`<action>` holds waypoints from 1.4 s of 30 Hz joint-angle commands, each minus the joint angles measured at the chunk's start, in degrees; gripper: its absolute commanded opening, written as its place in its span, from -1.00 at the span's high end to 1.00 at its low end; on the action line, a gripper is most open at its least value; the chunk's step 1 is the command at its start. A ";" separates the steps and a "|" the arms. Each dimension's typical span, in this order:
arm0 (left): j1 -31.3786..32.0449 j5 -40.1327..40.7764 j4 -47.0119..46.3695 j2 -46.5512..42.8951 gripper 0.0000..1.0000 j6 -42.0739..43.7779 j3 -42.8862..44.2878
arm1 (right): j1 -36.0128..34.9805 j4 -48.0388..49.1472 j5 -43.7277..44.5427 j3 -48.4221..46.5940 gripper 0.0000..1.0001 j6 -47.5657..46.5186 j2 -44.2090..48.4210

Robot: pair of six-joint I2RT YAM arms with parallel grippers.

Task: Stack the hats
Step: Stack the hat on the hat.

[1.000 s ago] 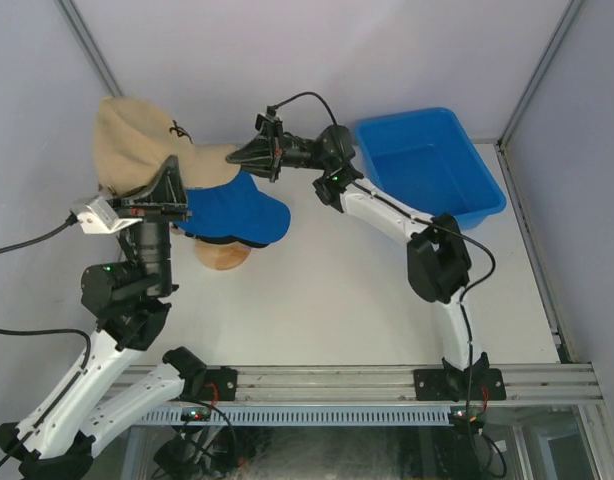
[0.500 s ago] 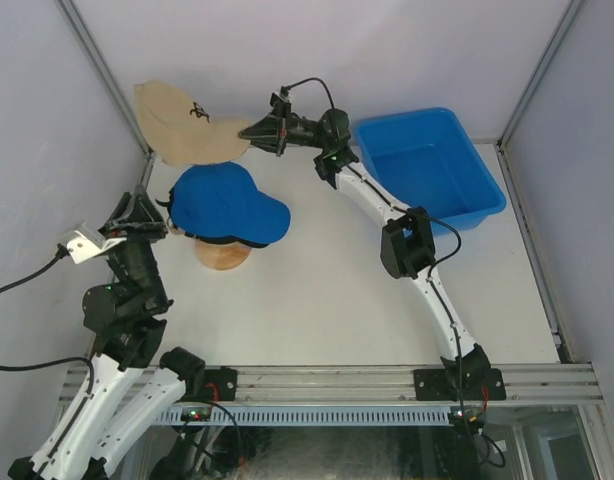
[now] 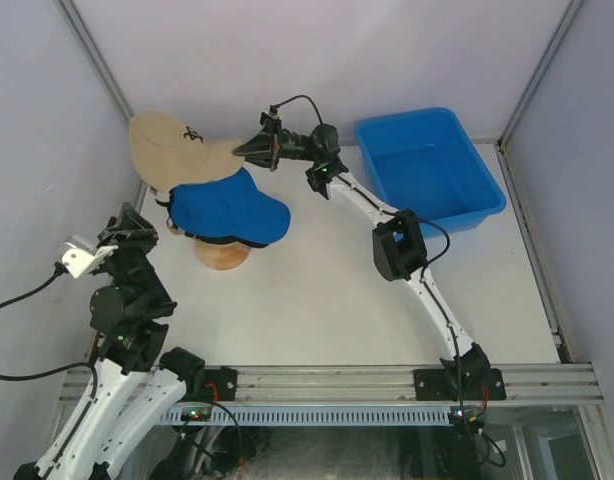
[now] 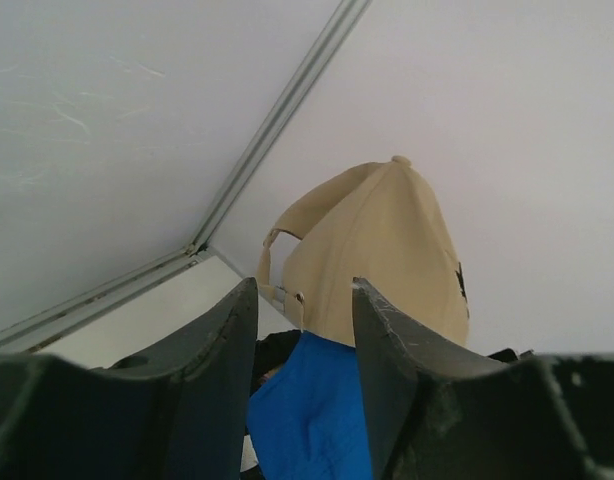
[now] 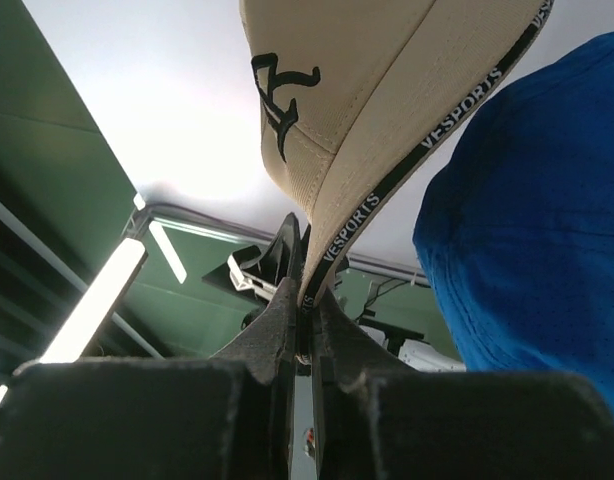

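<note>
A tan cap [image 3: 177,148] with a black mark hangs in the air at the back left, over the rear of a blue cap [image 3: 230,206]. The blue cap sits on top of a stack on a round wooden stand [image 3: 223,257]; a black edge shows under it. My right gripper [image 3: 247,152] is shut on the tan cap's brim; in the right wrist view the brim [image 5: 387,130] runs down between the jaws, with the blue cap [image 5: 532,220] to the right. My left gripper [image 3: 122,228] is open and empty, left of the stack; its view shows the tan cap [image 4: 377,250] above the blue one [image 4: 307,420].
A blue plastic bin [image 3: 427,165] stands at the back right. Grey walls close the space at the back and both sides, with a metal corner post [image 3: 97,55] at the back left. The aluminium rail [image 3: 327,385] runs along the near edge.
My right gripper has carried the tan cap from the back wall down towards the blue cap, now overlapping its rear. My left gripper let go earlier and has drawn back to the left and near side.
</note>
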State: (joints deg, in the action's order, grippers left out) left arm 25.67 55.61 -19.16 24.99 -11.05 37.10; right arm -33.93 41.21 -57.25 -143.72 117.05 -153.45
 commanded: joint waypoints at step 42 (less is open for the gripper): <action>-7.56 1.52 23.75 15.20 -0.06 -14.00 21.21 | 4.09 -12.90 -5.89 38.38 1.00 -25.22 26.36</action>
State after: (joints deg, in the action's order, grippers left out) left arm 18.76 58.65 3.14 39.09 -22.87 54.61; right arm -31.16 27.31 -63.48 -105.36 94.28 -130.43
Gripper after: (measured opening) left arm 0.527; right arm 0.023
